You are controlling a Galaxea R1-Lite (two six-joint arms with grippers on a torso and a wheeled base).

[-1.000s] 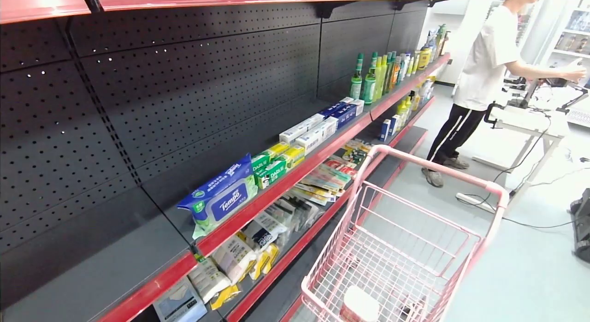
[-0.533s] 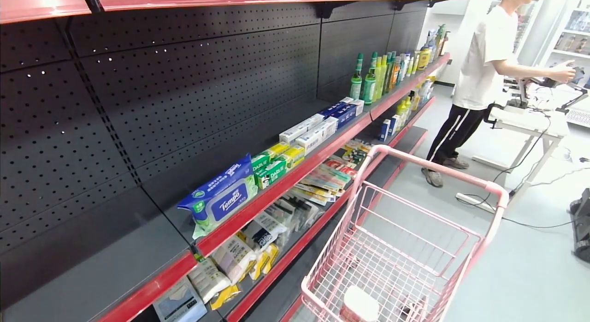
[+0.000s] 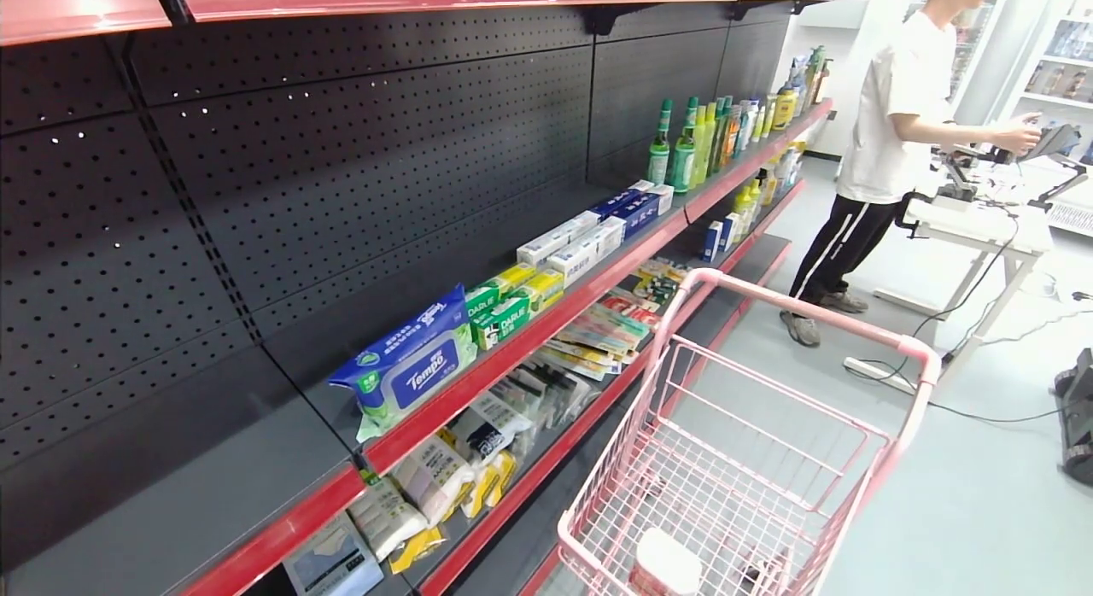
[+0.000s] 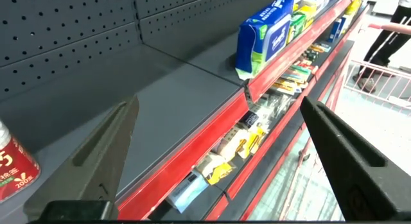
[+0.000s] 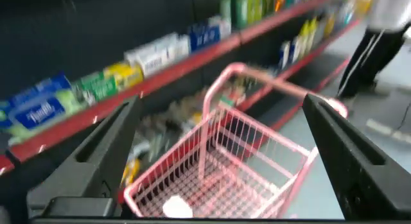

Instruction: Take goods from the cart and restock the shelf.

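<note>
Obs. 1: The long black pegboard-backed shelf with red front edges (image 3: pixel 171 493) is the largest item. Its bare grey deck runs below and ahead of the left gripper (image 4: pixel 218 101). We judge this open stretch to be the restocking spot, since goods are set close to the red lip so they face the aisle.

Obs. 2: The pink wire shopping cart (image 3: pixel 803 310) sits below and ahead of the right gripper (image 5: pixel 221 99), parked just beside the lower shelf edges. That placement puts it within the arm's downward reach.

Obs. 3: Both grippers are spread wide and hold nothing. The left one's dark fingers (image 4: pixel 96 166) frame the bare deck, and the right one's frame the cart basket.

Obs. 4: The blue-and-green soft pack of wipes (image 4: pixel 263 28) stands farther along the deck, beyond the left gripper. It sits just behind the red lip and marks the far limit of the free deck.

Obs. 5: The white round-topped container (image 3: pixel 666 566) stands in the cart basket near its closest corner, well below the right gripper. We take it as the next item to fetch.

Obs. 6: A white container with a red label (image 4: pixel 13 172) stands on the deck close beside the left gripper's finger, partly cut off.

Clearance: The cart's wire walls and raised handle bar hem in a descent, so entry from straight above looks safest.
</note>
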